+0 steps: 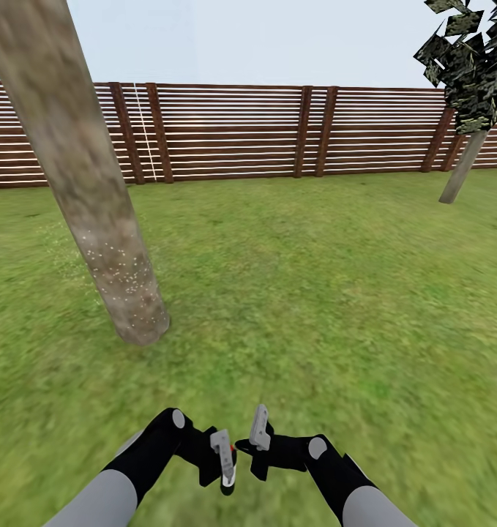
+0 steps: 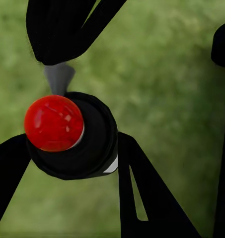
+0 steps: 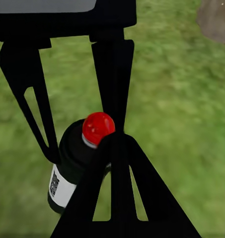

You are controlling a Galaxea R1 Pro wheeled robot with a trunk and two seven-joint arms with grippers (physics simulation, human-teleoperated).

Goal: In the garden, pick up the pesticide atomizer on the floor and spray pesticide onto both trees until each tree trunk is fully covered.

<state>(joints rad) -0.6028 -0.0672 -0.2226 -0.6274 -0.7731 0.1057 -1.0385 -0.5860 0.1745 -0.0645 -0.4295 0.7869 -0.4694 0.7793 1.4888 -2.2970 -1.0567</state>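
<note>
The left hand [image 1: 226, 457] is clamped on the small black red-capped atomizer bottle [image 1: 228, 479], low over blurry green grass [image 1: 314, 307]; the right hand [image 1: 255, 441] stands just beside it, its grip unclear; white specks dot the near mottled grey-brown tree trunk [image 1: 124, 271]

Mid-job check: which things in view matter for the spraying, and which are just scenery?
Job:
- red-capped atomizer, gripped in the left end effector
- near tree trunk, with white specks on its lower part
- far tree, to the right

Scenery:
- slatted fence
- grass
</note>
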